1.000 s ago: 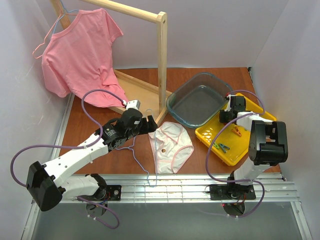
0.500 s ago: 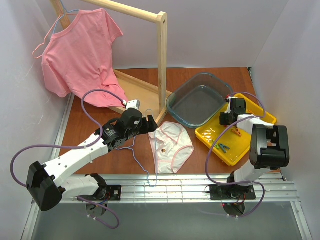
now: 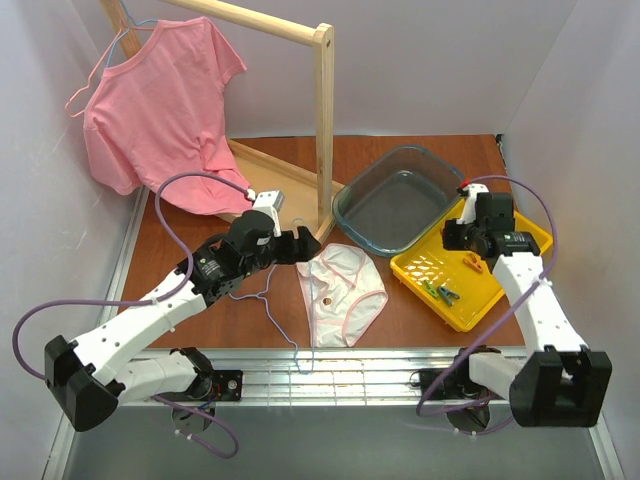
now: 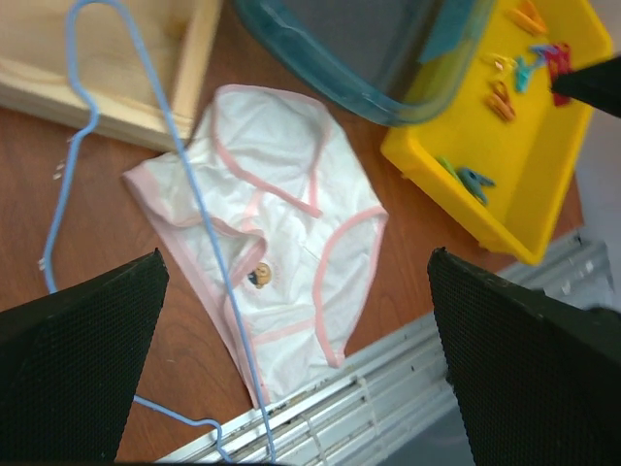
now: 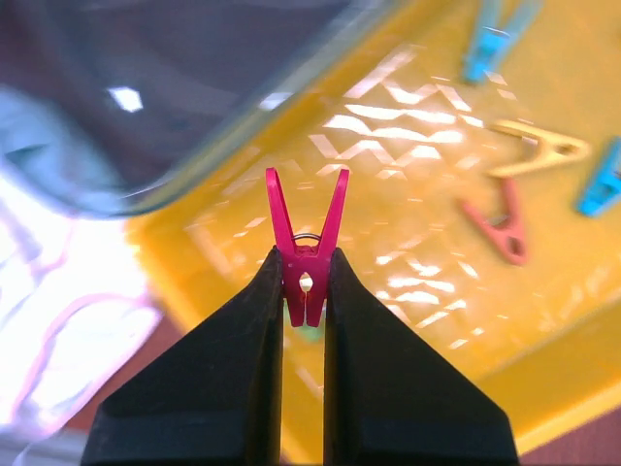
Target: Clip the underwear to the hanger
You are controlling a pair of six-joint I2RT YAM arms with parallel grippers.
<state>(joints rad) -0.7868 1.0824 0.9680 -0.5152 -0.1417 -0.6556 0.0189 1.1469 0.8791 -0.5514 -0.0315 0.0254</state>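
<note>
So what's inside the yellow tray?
Loose clothes pegs lie in the yellow tray: blue, green and orange ones. The right gripper, shut on a pink peg, hides the tray's far part from above.

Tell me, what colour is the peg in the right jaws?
The peg is magenta pink, clearest in right wrist view.

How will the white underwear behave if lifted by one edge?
Probably floppy: the underwear lies flat and wrinkled, so it would likely drape. It looks thin and light, so a push may bunch it against the hanger wire crossing it.
</note>
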